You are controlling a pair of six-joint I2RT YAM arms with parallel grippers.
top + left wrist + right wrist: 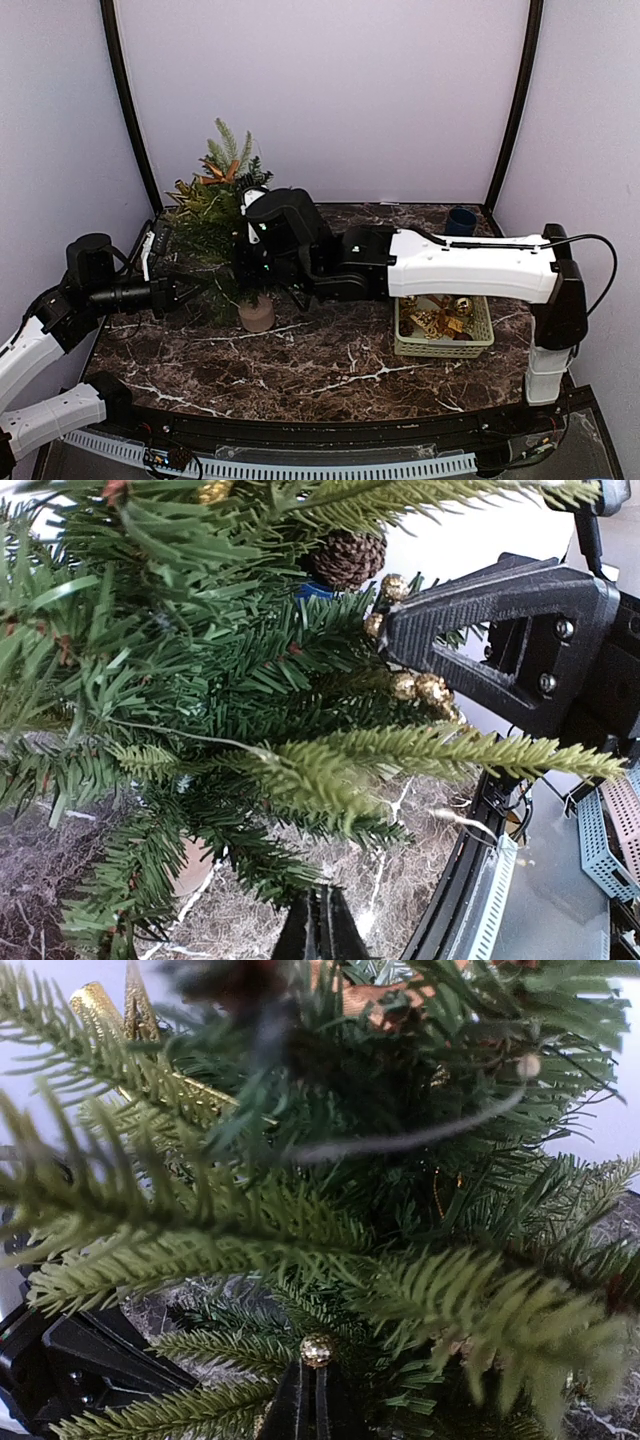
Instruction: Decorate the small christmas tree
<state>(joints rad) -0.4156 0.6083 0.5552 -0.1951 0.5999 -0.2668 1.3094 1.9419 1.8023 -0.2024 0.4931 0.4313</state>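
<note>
Left fingers [300, 932] are almost shut with nothing visible between them, their tips just under the lower left branches of the small christmas tree [215, 215]. Right fingers [292, 1405] are closed too, pinching a sprig of gold beads [432, 688] among the needles on the tree's right side. Its beige pot [257, 315] stands on the bench [330, 365], well left of the basket [440, 352].
</note>
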